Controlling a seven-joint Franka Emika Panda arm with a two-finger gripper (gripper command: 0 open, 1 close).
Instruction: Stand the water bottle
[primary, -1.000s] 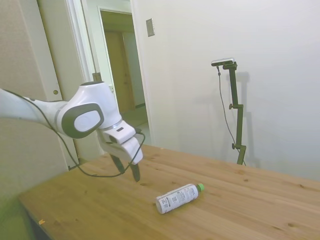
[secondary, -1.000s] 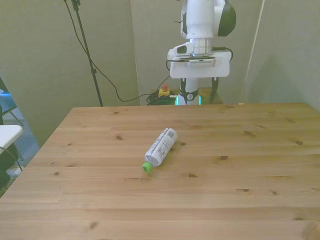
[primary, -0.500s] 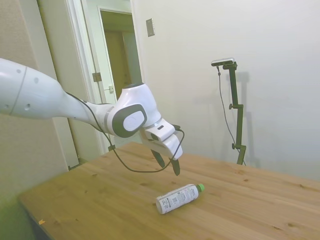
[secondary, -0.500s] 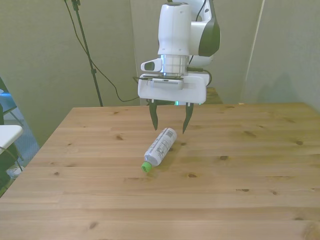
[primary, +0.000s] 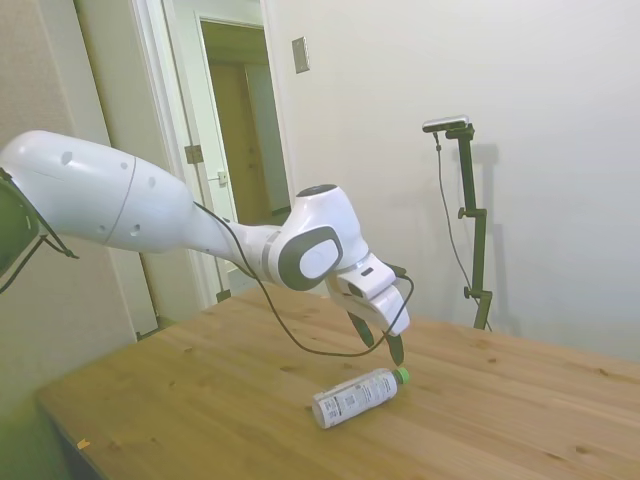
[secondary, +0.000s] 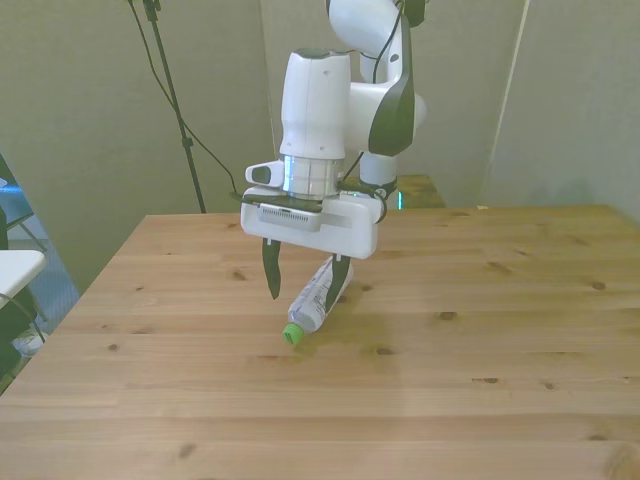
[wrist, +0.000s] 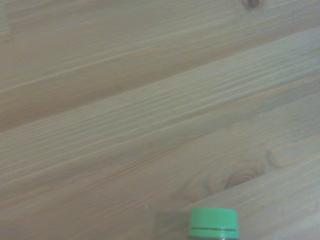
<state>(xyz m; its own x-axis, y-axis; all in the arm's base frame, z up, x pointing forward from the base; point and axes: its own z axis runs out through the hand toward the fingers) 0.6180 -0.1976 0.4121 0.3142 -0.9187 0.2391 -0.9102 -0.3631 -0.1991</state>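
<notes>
One water bottle (secondary: 318, 297) lay on its side near the middle of the tabletop (secondary: 480, 360), well away from every edge, its green cap (wrist: 213, 223) pointing toward the near edge in the front view. Above it hovered the gripper (secondary: 305, 279), jaws spread wide and empty, one finger on each side of the bottle's body, neither touching it.

White arm outstretched, tool (secondary: 306, 282) down, fingers apart.
</notes>
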